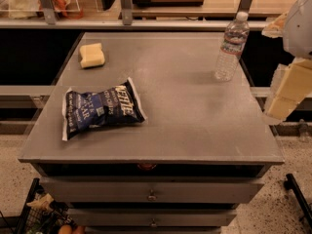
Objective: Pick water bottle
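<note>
Standing upright near the far right corner of the grey table [195, 126], the water bottle [230, 48] has its white cap on and its label band facing us. We note that nothing touches it: the surface around its base is bare, and it sits close to the table's right edge.

The gripper [283, 95] hangs off the table's right side, nearer to us than the bottle and apart from it, with open space between the two. The gripper is open; we record that it holds nothing we can see.

Further out, a dark blue chip bag [100, 112] lies flat on the left half of the table, and a pale yellow sponge [91, 55] rests near the far left corner. Both are well apart from the bottle and, in our judgement, pose no obstruction.

Assessment of progress: the pick has not been made. Approach, alignment with the bottle's body, closing and lifting are all left to do.
</note>
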You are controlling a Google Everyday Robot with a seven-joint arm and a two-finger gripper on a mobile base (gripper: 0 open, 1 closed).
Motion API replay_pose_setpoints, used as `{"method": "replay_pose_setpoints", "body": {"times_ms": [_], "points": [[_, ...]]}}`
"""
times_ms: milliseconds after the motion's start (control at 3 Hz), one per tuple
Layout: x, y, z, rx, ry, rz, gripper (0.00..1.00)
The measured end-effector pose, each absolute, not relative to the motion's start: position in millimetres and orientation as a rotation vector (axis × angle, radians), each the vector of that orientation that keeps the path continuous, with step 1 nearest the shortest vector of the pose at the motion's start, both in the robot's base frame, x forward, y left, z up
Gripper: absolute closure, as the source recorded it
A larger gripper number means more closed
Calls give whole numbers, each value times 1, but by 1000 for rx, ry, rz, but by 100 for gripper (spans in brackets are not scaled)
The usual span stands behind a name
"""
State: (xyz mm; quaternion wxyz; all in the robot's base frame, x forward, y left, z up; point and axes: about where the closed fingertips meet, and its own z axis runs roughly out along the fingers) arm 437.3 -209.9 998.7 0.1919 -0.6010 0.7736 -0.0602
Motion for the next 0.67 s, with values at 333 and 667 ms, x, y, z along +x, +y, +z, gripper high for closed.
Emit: {"method": "replay_pose_setpoints", "body": {"times_ms": [333, 667], "points": [[437, -210, 999, -1687, 2172, -169, 0], [444, -214, 997, -1671, 2153, -148, 0]]}}
